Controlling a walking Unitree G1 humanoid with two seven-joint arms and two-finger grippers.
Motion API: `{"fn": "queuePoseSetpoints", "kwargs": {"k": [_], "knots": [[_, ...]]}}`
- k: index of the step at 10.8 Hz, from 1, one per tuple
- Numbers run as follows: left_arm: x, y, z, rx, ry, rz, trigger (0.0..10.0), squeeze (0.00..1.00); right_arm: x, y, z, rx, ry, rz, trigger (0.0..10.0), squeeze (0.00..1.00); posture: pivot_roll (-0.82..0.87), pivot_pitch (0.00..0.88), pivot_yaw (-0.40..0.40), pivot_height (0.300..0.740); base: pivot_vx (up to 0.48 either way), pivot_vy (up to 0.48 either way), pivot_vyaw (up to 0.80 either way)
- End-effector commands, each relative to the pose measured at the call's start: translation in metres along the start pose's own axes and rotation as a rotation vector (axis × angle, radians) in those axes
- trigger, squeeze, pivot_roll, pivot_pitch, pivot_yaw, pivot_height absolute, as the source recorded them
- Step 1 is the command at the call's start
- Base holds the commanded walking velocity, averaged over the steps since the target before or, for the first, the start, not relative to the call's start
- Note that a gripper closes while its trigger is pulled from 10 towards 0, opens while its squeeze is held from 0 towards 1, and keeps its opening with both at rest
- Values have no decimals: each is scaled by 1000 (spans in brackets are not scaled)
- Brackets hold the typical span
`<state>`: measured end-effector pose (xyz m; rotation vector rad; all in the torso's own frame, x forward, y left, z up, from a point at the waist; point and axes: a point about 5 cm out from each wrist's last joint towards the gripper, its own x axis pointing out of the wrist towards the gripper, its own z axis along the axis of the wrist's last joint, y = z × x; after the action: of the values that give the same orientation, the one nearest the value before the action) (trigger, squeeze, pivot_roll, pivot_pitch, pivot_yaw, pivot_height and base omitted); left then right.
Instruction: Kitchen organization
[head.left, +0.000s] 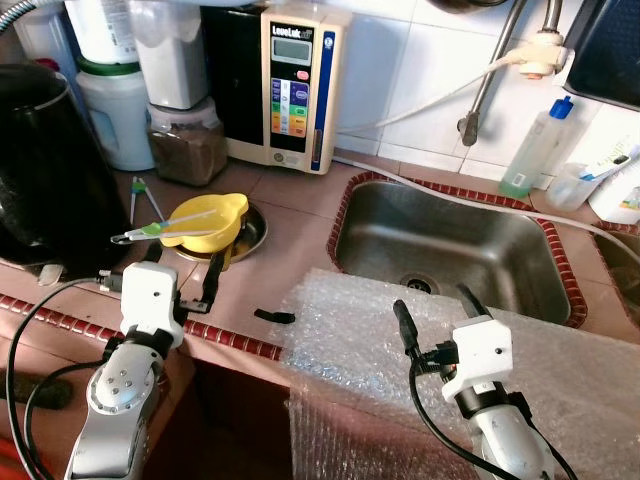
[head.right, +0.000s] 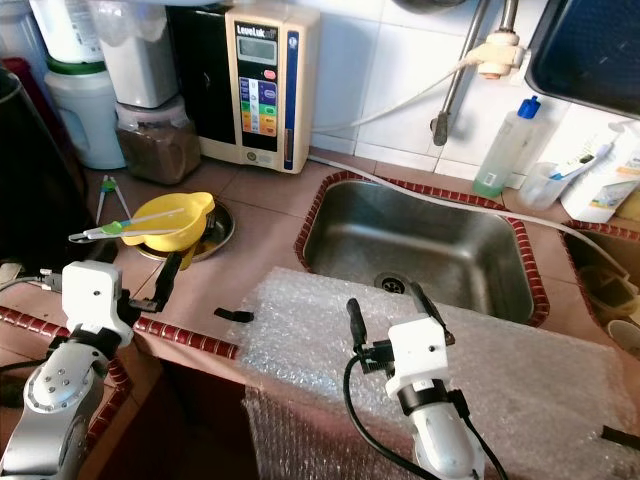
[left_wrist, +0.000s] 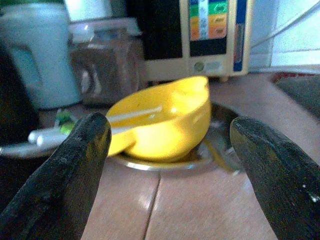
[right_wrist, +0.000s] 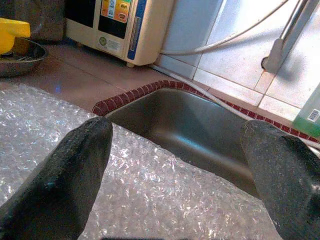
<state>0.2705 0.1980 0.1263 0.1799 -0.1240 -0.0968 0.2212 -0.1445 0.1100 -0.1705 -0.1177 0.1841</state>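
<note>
A yellow bowl (head.left: 207, 220) with a pouring lip sits in a shallow steel dish (head.left: 254, 230) on the tiled counter. A white and green utensil (head.left: 150, 231) lies across the bowl. My left gripper (head.left: 165, 265) hovers at the counter's front edge, just short of the dish, open and holding nothing; in the left wrist view the bowl (left_wrist: 165, 120) stands between its fingers. My right gripper (head.left: 432, 302) is open above a sheet of bubble wrap (head.left: 350, 330) that covers the counter edge in front of the steel sink (head.left: 470, 250).
A small strip of black tape (head.left: 273, 316) lies on the counter between the grippers. At the back stand a cream water machine (head.left: 290, 85), a jar of brown powder (head.left: 188, 150) and white tubs. A black appliance (head.left: 40, 170) fills the left. A soap bottle (head.left: 535, 150) stands behind the sink.
</note>
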Motion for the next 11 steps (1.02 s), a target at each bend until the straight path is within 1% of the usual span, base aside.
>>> {"fn": "queuePoseSetpoints", "kwargs": {"k": [1,2,4,5,6,7,8,9,10,11], "knots": [[2,-4,7,12,-30,-14,10000,0,1,-3,-2,-13,7,4,10000,0,137,0,-57,740,0,0,0],[3,0,10,7,-39,23,10000,0,2,-2,-2,-13,4,8,10000,0,145,0,-60,740,0,0,0],[10,14,10,-52,-24,128,10000,0,7,-1,2,-11,-15,28,10000,0,149,0,-62,740,0,0,0],[14,17,8,-83,-12,159,10000,0,8,0,6,-5,-23,32,10000,0,144,0,-60,740,0,0,0],[18,17,6,-128,-4,166,10000,0,8,0,8,-2,-27,39,10000,0,136,0,-59,740,0,0,0],[23,13,7,-209,-3,131,10000,0,7,0,7,-4,-27,43,10000,0,131,0,-59,740,0,0,0],[25,6,8,-260,-1,52,10000,0,7,0,7,-7,-23,45,10000,0,127,0,-61,740,0,0,0],[23,0,2,-310,40,-43,10000,0,5,0,5,-10,-16,48,10000,0,128,0,-63,740,0,0,0],[25,1,-5,-429,82,-10,10000,0,5,1,4,-8,-11,54,10000,0,130,0,-66,740,0,0,0],[25,0,-6,-480,92,-13,10000,0,6,2,5,-8,-12,57,10000,0,130,0,-65,740,0,0,0]]}}
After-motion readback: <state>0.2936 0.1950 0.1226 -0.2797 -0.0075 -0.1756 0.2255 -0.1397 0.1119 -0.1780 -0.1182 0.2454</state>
